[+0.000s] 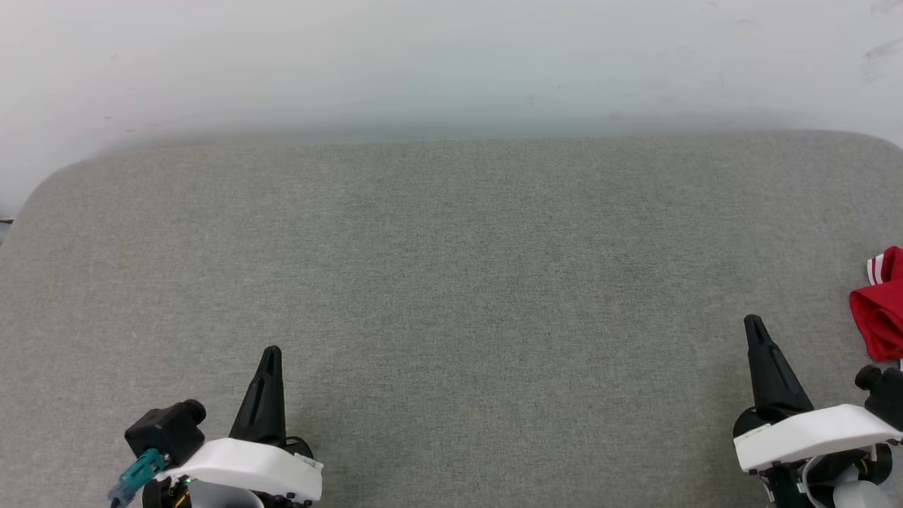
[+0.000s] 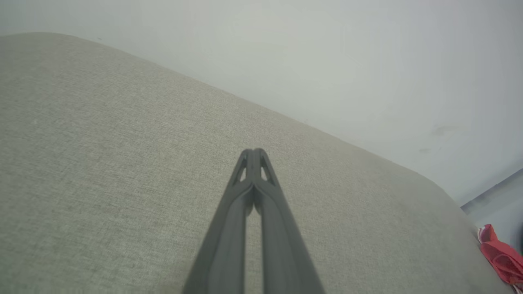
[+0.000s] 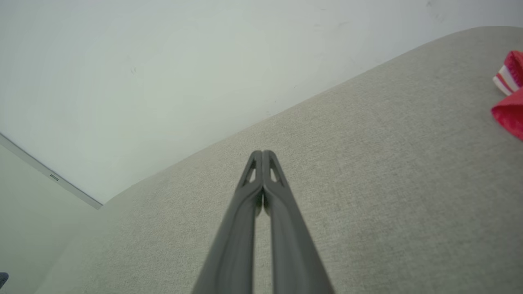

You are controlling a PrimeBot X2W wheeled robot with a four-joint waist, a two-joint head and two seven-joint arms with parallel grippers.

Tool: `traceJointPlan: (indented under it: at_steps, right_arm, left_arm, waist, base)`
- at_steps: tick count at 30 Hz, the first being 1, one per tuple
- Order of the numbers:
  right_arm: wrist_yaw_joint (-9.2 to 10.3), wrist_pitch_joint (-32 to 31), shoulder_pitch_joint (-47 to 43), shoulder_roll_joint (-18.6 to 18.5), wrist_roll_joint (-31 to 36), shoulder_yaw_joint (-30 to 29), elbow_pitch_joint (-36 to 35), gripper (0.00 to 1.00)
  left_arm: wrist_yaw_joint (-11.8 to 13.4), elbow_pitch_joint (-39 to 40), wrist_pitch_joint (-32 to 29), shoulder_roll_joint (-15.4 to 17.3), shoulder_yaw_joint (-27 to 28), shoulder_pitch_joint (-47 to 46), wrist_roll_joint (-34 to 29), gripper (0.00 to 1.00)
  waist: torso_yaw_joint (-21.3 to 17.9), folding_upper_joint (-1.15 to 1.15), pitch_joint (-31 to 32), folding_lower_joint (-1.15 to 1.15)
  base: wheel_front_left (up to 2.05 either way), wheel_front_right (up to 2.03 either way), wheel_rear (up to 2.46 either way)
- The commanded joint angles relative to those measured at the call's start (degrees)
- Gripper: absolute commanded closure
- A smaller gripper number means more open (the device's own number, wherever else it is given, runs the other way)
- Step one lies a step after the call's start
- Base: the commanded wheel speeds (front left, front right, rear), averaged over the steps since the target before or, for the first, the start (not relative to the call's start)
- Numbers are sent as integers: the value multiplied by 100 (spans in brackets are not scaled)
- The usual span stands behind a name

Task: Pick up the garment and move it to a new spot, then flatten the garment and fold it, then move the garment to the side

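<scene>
Now the black left end effector [image 1: 271,351] and right end effector [image 1: 753,322] are hanging clenched, empty, over a grey fabric tabletop [image 1: 451,247], a crumpled red garment [image 1: 882,317] lying beside the right one.

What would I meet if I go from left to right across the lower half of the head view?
left gripper, shut → right gripper, shut → red garment with red-and-white striped trim, bunched at the right edge of the picture.

Red garment [image 1: 880,317] on grey fabric surface [image 1: 451,282]
</scene>
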State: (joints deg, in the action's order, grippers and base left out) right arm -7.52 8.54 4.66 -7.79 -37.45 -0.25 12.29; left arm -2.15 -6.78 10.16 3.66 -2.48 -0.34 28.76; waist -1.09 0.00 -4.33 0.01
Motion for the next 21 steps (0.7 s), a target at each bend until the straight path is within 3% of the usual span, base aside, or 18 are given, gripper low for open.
traceJointPlan:
  at_steps: [1, 21]
  right_arm:
    - [1, -42, 103, 14, -221, -46, -59, 100]
    - [2, -442, 133, 139, -1711, -198, -2, 100]
  left_arm:
    - [-46, 39, -44, 56, 38, -152, 261, 100]
    - [-190, -161, -418, 91, 182, -285, 2053, 100]
  waist:
    - [2, 0, 6, 0]
    - [23, 0, 87, 0]
  base:
    - [0, 0, 0]
    - [0, 0, 0]
